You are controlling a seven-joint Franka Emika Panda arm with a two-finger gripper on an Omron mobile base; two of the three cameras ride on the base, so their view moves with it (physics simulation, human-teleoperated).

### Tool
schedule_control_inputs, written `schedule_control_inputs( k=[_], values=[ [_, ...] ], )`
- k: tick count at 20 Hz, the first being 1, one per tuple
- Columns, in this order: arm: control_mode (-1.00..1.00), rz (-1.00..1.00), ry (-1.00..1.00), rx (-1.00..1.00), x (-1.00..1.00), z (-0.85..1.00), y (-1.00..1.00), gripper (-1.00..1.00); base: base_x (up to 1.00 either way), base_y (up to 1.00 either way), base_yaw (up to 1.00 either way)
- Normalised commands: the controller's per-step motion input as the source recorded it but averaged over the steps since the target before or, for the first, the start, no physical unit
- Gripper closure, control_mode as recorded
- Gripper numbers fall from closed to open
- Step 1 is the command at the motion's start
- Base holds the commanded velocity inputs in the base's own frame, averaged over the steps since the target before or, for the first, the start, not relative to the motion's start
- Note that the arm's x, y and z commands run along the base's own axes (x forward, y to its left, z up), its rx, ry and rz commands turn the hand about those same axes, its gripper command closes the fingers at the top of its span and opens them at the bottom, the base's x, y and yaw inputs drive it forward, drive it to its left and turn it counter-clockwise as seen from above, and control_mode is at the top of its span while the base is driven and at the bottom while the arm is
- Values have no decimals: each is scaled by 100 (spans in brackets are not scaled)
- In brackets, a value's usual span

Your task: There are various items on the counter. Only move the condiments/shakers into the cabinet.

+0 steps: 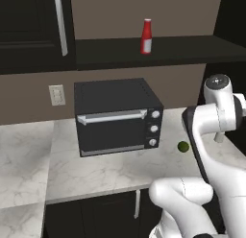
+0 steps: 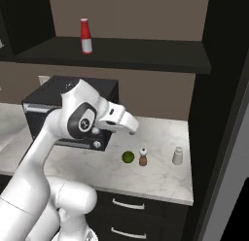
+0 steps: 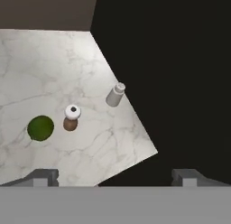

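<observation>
Right base view: dark cabinet (image 2: 146, 58) runs along the wall, open shelf recess above the counter (image 2: 160, 177). White marble counter with grey veins sits over dark base cabinets. Black toaster oven (image 2: 46, 106) stands toward the counter's left side, against the back wall, partly behind the arm. Red squeeze bottle (image 2: 86, 36) with white label stands upright on the cabinet shelf, left part, above the oven. Green fruit (image 2: 128, 157), brown shaker (image 2: 143, 158) and white shaker (image 2: 178, 156) stand in a row on the counter's right end, nearer the front edge than the back wall. Fruit and brown shaker just beside each other, apart; white shaker further right, near the counter's right edge. Both shakers upright. Pincer (image 3: 115, 177) hangs above that right end, looking down at it; jaws wide open, nothing between the fingertips (image 3: 45, 175), touching nothing. In the hand view the white shaker sits close to the counter's edge.
</observation>
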Motion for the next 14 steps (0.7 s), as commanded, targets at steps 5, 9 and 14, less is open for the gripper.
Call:
schedule_control_inputs(
  k=[5,9,14],
  values=[
    [-100,0,3,5,36,-68,-8,-100,0,0,0],
    [-100,0,0,13,48,-55,-13,-100,0,0,0],
    [-100,3,3,28,61,-36,-25,-100,0,0,0]
  ],
)
